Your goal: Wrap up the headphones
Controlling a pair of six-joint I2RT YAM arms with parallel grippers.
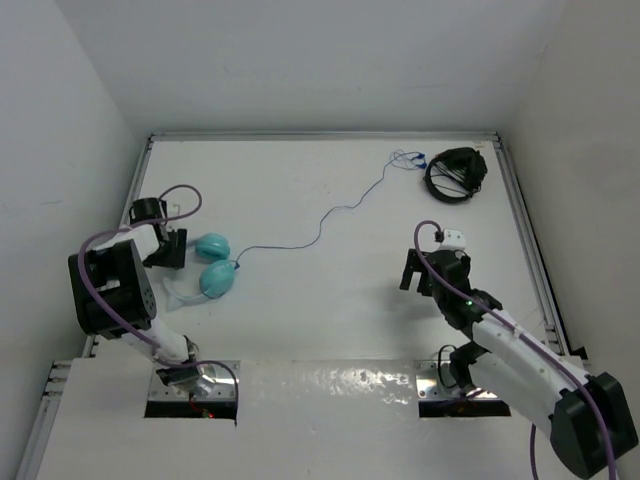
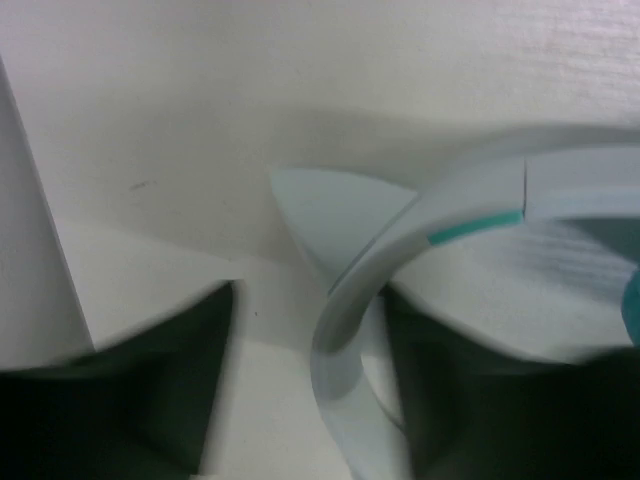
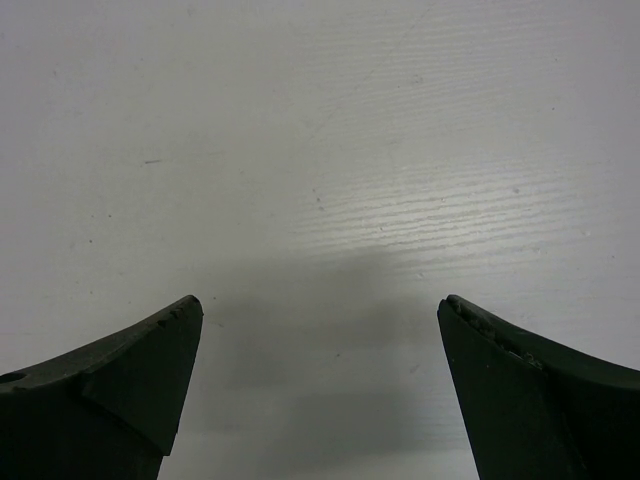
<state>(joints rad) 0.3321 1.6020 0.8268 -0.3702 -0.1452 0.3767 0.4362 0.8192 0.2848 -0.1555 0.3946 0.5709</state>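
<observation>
The teal headphones (image 1: 216,264) lie at the left of the table, two oval ear cups side by side. Their thin blue cable (image 1: 330,213) trails to the far right. My left gripper (image 1: 170,249) is just left of the cups. In the left wrist view the pale headband (image 2: 345,300) loops between that gripper's (image 2: 311,290) dark fingers, close to the right one and with a gap to the left one; the jaws are open. My right gripper (image 1: 413,272) hovers open over bare table at mid-right, with nothing between its (image 3: 320,300) fingers.
A black bundle of dark wire loops (image 1: 455,172) sits at the far right corner, near the cable's end. The white enclosure wall (image 2: 30,250) stands close on the left of my left gripper. Metal rails edge the table (image 1: 330,320).
</observation>
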